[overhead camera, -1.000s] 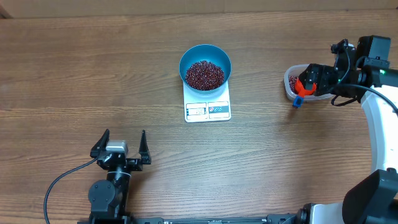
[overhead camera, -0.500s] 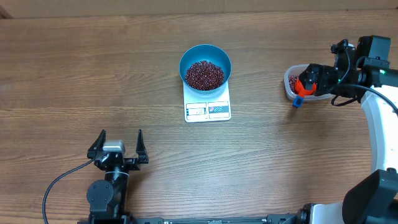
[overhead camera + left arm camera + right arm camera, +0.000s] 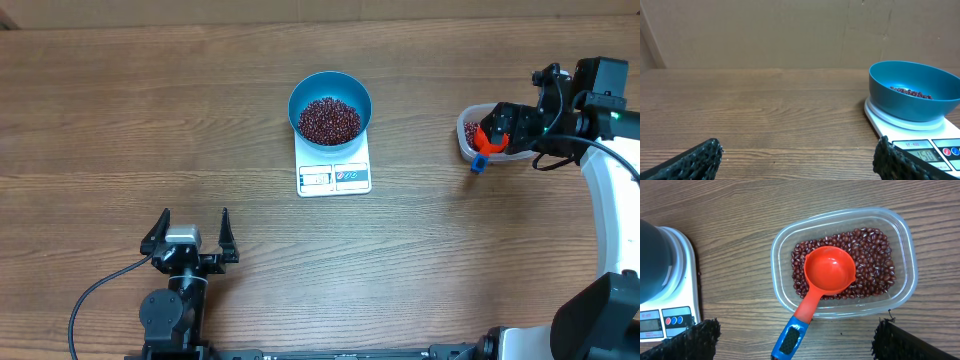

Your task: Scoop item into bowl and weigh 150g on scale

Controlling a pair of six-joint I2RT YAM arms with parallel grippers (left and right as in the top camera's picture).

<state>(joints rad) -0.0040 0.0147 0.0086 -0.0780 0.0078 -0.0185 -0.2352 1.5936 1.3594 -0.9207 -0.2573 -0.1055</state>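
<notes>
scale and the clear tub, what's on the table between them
Nothing: the overhead view shows only bare table between the scale and the tub; the right wrist view agrees.

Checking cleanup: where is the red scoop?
Right wrist view: the red plastic scoop rests in the clear plastic tub of red-brown beans, right of the white scale.

Wood-grain table (image 3: 120,110) — plain tan backdrop (image 3: 765,30) behind, possibly cardboard; even light.
</notes>
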